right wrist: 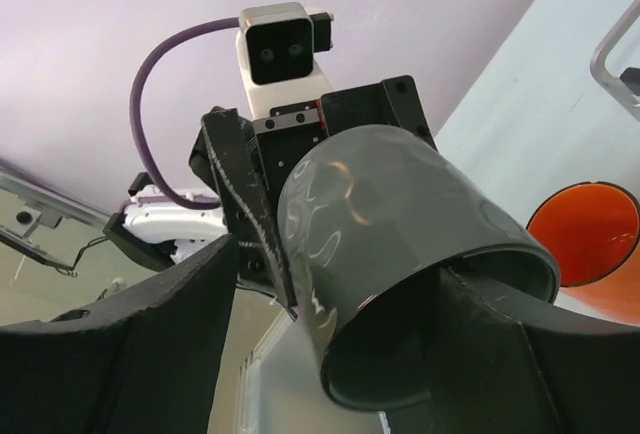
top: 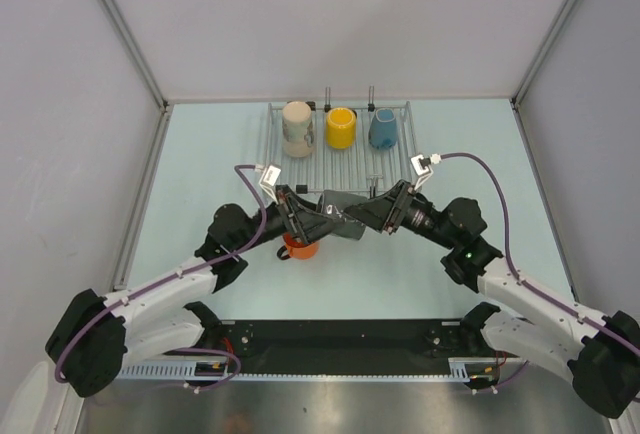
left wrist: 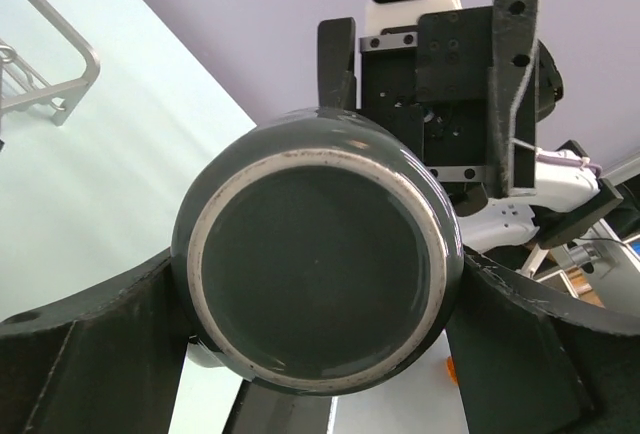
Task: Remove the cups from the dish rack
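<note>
Grey mug clamped by left fingers; right fingers unclear; rack: cream mug, yellow mug, blue mug.

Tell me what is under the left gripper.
An orange cup stands on the table, seen from above. The left gripper, holding the grey cup, covers its far part; the near side, part of the inside and the handle show.
</note>
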`<state>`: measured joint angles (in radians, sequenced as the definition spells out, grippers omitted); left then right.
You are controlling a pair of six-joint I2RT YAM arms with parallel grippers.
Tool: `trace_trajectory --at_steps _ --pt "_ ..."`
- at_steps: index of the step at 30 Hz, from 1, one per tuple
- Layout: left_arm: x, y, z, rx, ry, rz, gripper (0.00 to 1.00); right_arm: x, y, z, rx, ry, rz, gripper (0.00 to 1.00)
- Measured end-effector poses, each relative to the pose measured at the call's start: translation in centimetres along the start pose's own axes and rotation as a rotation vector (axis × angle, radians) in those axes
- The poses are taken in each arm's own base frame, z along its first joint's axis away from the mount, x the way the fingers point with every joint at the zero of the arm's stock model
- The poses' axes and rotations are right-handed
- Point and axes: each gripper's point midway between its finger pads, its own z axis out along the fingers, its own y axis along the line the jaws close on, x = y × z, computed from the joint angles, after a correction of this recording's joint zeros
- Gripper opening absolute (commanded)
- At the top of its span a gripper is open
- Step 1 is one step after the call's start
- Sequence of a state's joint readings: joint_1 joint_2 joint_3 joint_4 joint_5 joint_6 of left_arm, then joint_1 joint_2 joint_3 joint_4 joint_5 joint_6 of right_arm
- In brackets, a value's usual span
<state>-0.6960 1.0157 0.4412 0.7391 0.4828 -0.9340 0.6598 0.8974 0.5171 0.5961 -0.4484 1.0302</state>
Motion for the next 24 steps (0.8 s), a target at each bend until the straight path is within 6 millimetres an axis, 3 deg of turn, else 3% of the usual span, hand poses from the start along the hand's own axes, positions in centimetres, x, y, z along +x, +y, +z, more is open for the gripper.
trace_trajectory --at_steps 1,5,6,7,11,13,14,17,18,20,24 --pt "0.2 -0.1 0.0 0.004 0.002 -0.001 0.0 0.2 -0.2 0.3 0.0 0.01 0.001 0.59" --pt "0.9 -0.2 0.0 0.011 0.007 -0.006 0.01 0.9 -0.6 1.0 0.002 0.034 0.015 0.25" --pt "1.0 0.0 -0.1 0.009 0.01 -0.011 0.0 0.9 -0.5 1.1 -0.002 0.035 0.007 0.09" --pt "1.3 0.0 -0.1 0.01 0.014 -0.013 0.0 1.0 -0.2 1.2 -0.011 0.038 0.017 0.0" --pt "1.5 -0.8 -0.2 0.044 0.017 -0.018 0.0 1.1 1.0 1.2 -0.055 0.047 0.02 0.0" --pt "1.5 -0.8 -0.2 0.047 0.016 -0.016 0.07 1.1 1.1 1.2 -0.057 0.048 0.022 0.0" --pt "1.5 -0.8 -0.1 0.045 0.015 -0.016 0.13 1.1 1.1 1.2 -0.056 0.048 0.023 0.0" --pt "1.6 -0.6 -0.2 0.036 0.019 -0.015 0.65 1.2 1.0 1.2 -0.05 0.05 0.025 0.0" --pt "1.7 -0.6 -0.2 0.033 0.022 -0.016 0.86 1.2 0.9 1.1 -0.045 0.05 0.024 0.0" --pt "1.9 -0.7 -0.3 0.022 0.038 -0.015 1.0 1.4 0.9 0.9 -0.036 0.057 0.021 0.0" --pt "1.8 -0.9 -0.1 -0.032 0.078 0.012 1.0 1.1 1.3 -0.1 -0.015 0.047 -0.012 0.0"
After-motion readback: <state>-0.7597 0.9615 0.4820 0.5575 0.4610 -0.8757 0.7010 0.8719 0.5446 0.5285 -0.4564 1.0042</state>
